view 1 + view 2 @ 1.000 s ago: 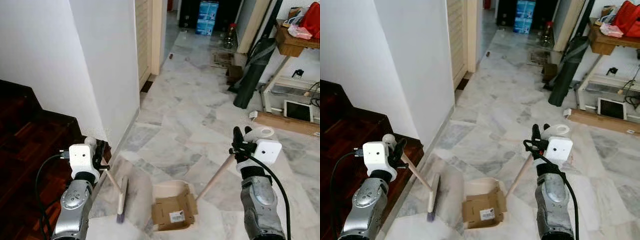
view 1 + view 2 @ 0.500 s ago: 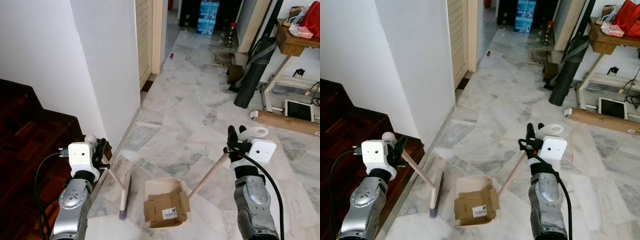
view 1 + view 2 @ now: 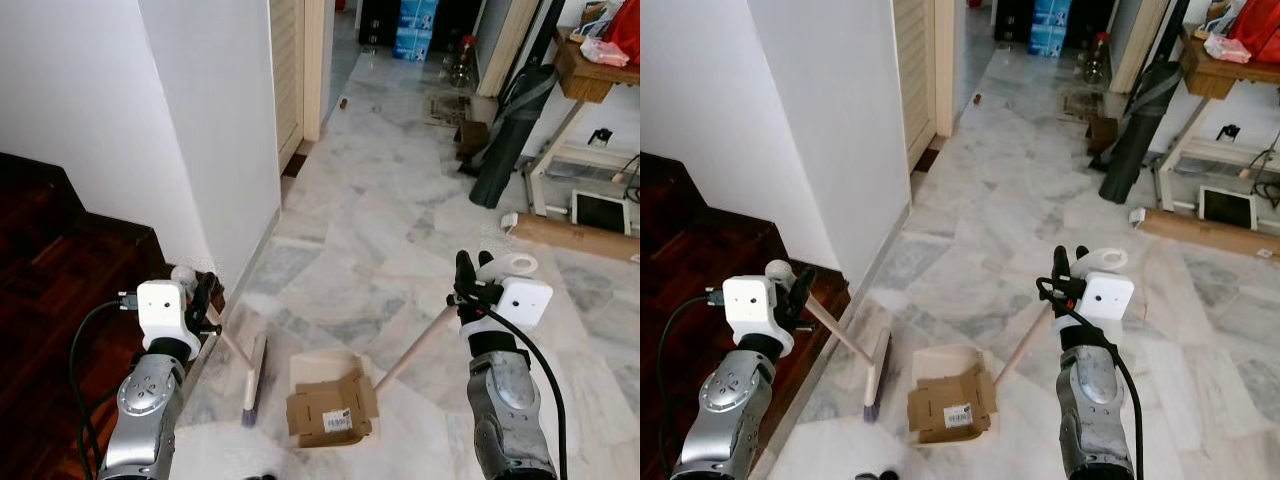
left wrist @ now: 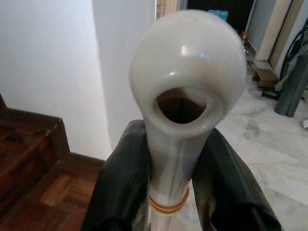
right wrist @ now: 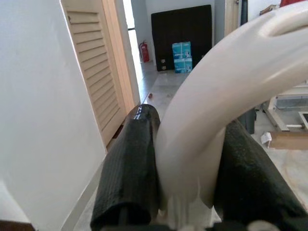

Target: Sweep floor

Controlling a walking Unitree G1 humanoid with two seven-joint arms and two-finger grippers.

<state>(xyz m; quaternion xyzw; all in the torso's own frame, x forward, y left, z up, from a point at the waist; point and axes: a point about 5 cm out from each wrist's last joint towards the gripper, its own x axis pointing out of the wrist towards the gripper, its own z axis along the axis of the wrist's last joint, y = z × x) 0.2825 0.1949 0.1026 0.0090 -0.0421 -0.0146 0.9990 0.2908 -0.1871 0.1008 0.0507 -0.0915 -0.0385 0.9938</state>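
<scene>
Setting: marble floor point(image 3: 380, 230) in pale grey and white, white wall point(image 3: 215, 110) on the left, dark wooden stairs point(image 3: 50, 290) at far left, louvred door point(image 3: 912, 60) farther back.
Broom point(image 3: 254, 379): cream handle with rounded, holed end, narrow cream head with purple bristles; head rests on the floor near the wall base.
Left gripper point(image 4: 175, 178): black fingers point(image 4: 120, 183) clamped on the broom handle just below its knob.
Dustpan point(image 3: 322, 381): cream pan on the floor just right of the broom head, long handle rising to the right.
Cardboard box point(image 3: 332, 410): flattened, brown, white label, lying in the dustpan.
Right gripper point(image 5: 185, 192): fingers point(image 5: 130, 163) closed around the dustpan handle's looped top.
</scene>
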